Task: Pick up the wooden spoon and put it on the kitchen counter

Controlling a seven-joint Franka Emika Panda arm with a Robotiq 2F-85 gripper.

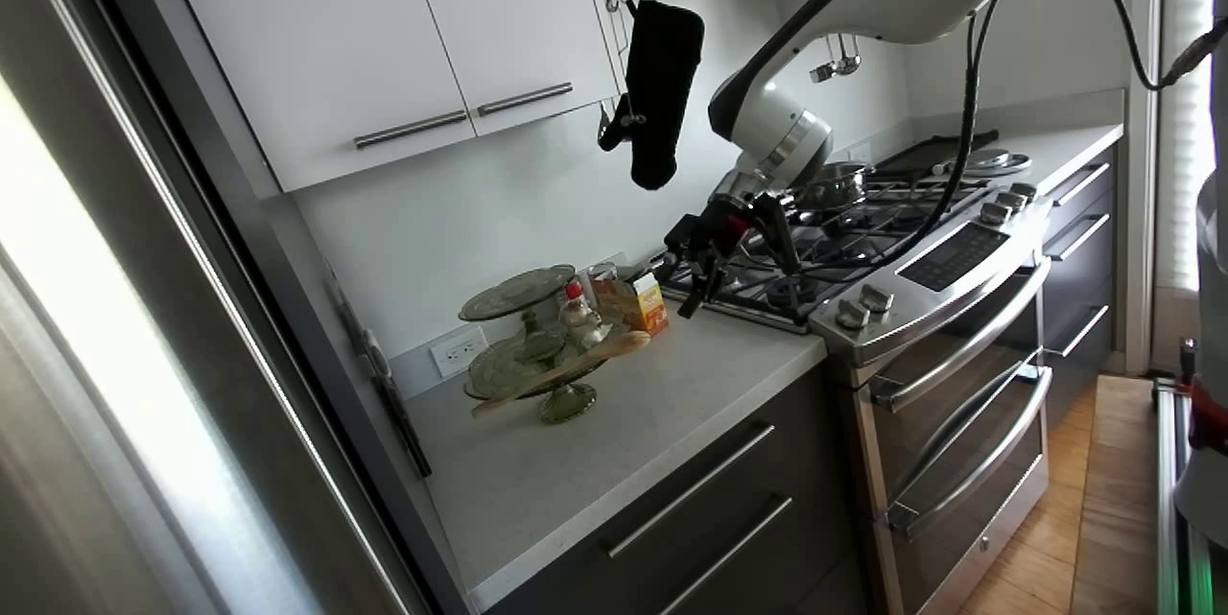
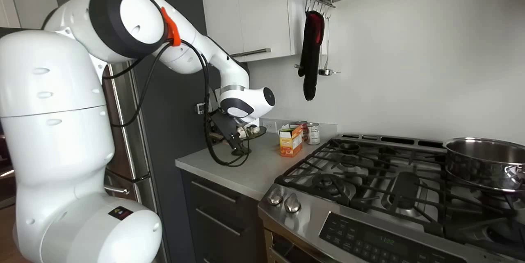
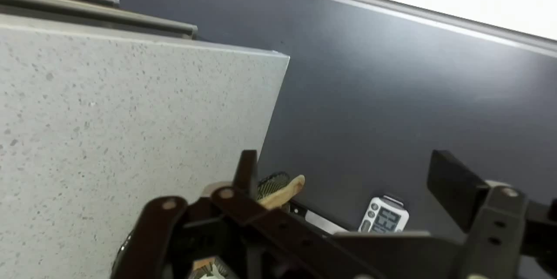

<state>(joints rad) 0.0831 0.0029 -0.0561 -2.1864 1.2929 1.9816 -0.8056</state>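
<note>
- Supporting the tiered plate stand point(image 1: 518, 294): kitchen counter point(image 1: 614, 442), pale and smooth; the destination, running out in front of the stand's foot.
- Tiered plate stand, landmark: two round greenish tiers, glass by the look; presumably fragile, not to be levered against.
- Gripper point(image 3: 346, 174): jaws spread wide, nothing between them; poised to one side of the stand, apart from it.
- Wooden spoon point(image 1: 585, 364): light tan, lying across the stand's lower tier, both ends appearing to overhang its rim. Likely light, stiff, hard to break, not very slippery, though the slim handle may roll. Suggested hold: the neck beside the broad end, near the stand's rim, fingertips kept off the plate; a hold at the far tip would probably let it tilt.
</note>
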